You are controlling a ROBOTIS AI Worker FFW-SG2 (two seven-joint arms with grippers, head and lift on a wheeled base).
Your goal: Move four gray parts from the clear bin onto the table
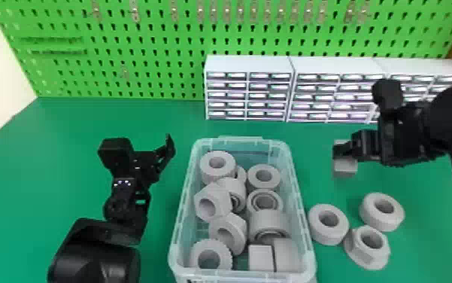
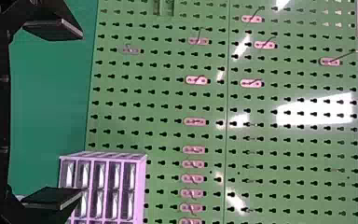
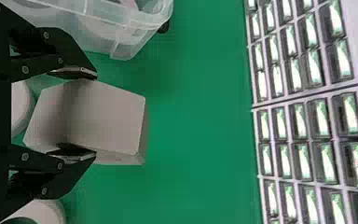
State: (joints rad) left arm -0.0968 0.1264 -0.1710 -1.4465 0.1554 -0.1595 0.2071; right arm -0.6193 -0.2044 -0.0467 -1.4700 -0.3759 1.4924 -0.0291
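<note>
I've got the R gripper [image 1: 341, 152] out to the R of the clear bin [image 1: 243, 276], over the table [image 1: 153, 120], w/ its 2 fingers [image 3: 77, 72] pressed on opposite sides of a gray block [image 1: 345, 168]; gap btwn them is just the block's width, & in my R wrist view the block pokes out past the tips. My L gripper [image 1: 147, 160] sits to the L of the bin, fingers [image 2: 53, 28] spread wide apart, nothing btwn them. 3 more gray parts lie on the table, R of the bin: a thick ring [image 1: 328, 238] just beside the bin's R wall, a 2nd ring [image 1: 388, 225] farther R of the bin & a bit farther fwd, and a flanged hex nut [image 1: 367, 259] btwn those 2 in L-R terms, level w/ the bin's near part. That's 3 on the table & the block in my R fingers. Rest of the gray parts are in the bin, piled up: rings, bearing-type pcs w/ inner races, a hex nut [image 1: 219, 195] tilted in the bin's L half, a toothed ring [image 1: 195, 259] in its near L corner, plus a square-faced pc [image 1: 261, 257] at its near end, R of ctr. Small-drawer cabinets [image 1: 249, 64] stand beyond the bin, running from behind it off to its R, w/ a green pegboard [image 1: 142, 35] behind them.
</note>
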